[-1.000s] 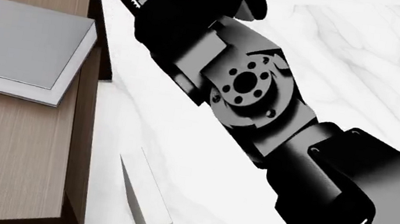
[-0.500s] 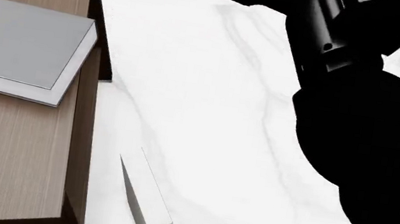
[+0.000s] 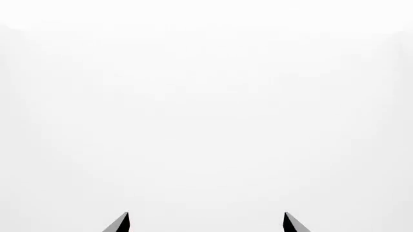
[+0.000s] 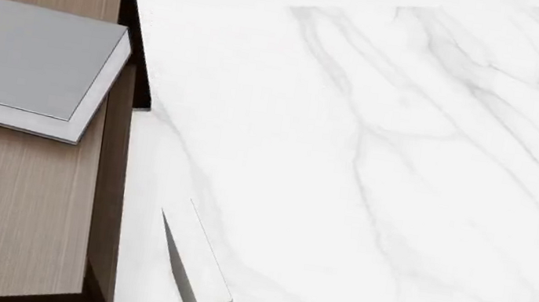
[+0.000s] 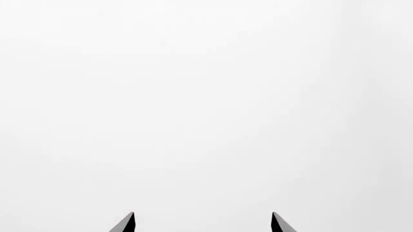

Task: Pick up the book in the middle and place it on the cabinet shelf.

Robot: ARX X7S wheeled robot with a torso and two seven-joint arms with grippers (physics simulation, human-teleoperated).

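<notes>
Book (image 4: 23, 57): thick hardcover, plain grey cover, white page edges showing along its right and near sides. Lies flat on the cabinet shelf (image 4: 9, 201), on the lighter brown top, near the top's right edge, one corner reaching just past that edge. Cover faces up; nothing touches it.

Cabinet shelf: brown wood grain top, darker side face dropping away at its right, against the white marbled tabletop (image 4: 372, 173).

Off-white book (image 4: 195, 271): stands on edge on the tabletop, just beside the cabinet's right side, small dark dots low on its near end. Well apart from the grey book.

Arms: none over the scene in the head view; only a dark sliver at the upper right corner, too little to identify.

Left pincer (image 3: 206, 223): two dark fingertips spread wide, nothing between them, blank white beyond.

Right pincer (image 5: 203, 223): same, tips parted, holding nothing, blank white beyond.
</notes>
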